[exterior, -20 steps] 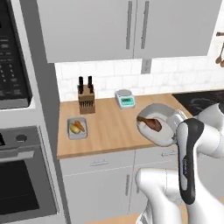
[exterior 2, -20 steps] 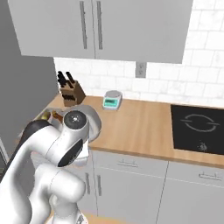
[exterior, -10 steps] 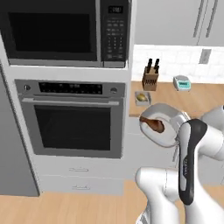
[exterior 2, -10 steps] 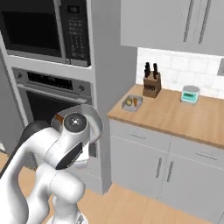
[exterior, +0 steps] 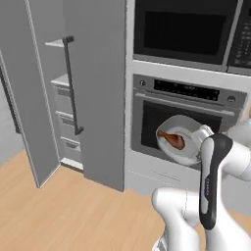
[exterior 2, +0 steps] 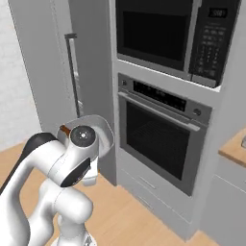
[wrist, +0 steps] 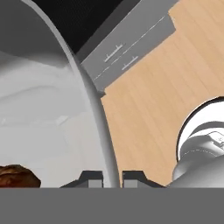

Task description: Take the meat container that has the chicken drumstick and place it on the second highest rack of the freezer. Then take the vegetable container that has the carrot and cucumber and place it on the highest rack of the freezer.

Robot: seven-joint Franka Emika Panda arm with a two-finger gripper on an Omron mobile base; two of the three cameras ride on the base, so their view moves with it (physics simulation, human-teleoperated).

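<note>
floor (exterior: 54,206): light wood | freezer (exterior: 59,93): door open | end effector (wrist: 111,177): clamped on meat container (exterior: 188,149) rim

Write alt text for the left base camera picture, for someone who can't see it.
A white robot arm holds a shallow grey meat container with a chicken drumstick in it, carried in front of a built-in oven. To the left, the tall grey freezer stands with its door open, light-grey shelves and drawers visible inside, above a wooden floor.

The grey meat container is held behind the arm's upper joint, in front of the tall grey freezer (exterior 2: 89,57). The oven (exterior 2: 161,139) stands closed beneath the microwave (exterior 2: 175,33).
</note>
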